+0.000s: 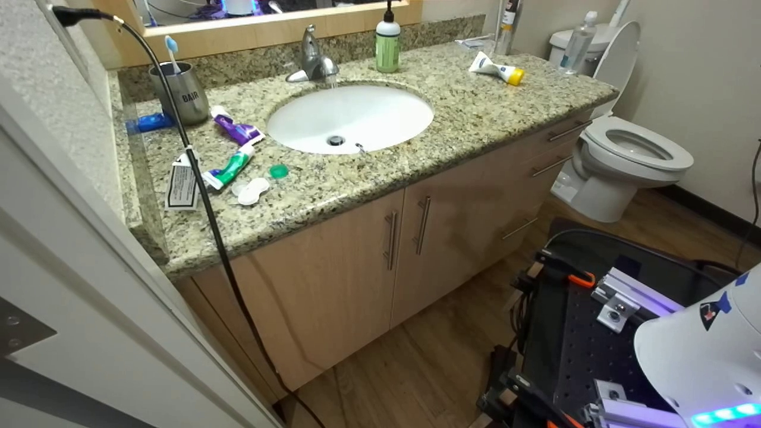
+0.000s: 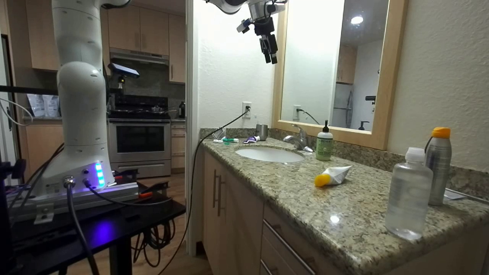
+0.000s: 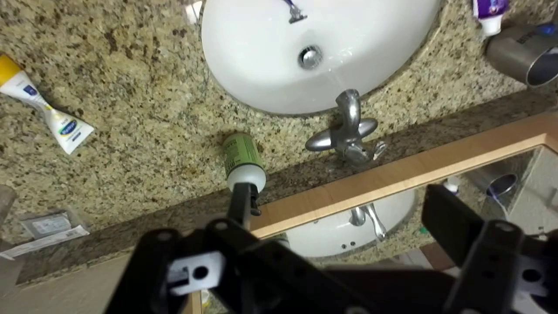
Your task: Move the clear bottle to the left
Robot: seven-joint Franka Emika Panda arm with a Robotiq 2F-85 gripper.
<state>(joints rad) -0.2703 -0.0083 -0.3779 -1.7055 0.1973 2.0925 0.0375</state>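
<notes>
Clear plastic bottle (image 2: 408, 198), upright near the end of the countertop (image 2: 290, 187): probably slick, slightly yielding, weighty if filled; best grasped around mid-body. Jaws parted, holding nothing.

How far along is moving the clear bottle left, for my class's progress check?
Done: no part of the move is apparent; the clear plastic bottle stands upright at the end of the granite countertop.
In hand: nothing; the fingers hang open and empty, high up and well away from it.
Remaining: seemingly everything, as the bottle stands ungripped: approach, grasp, move left, release.
</notes>
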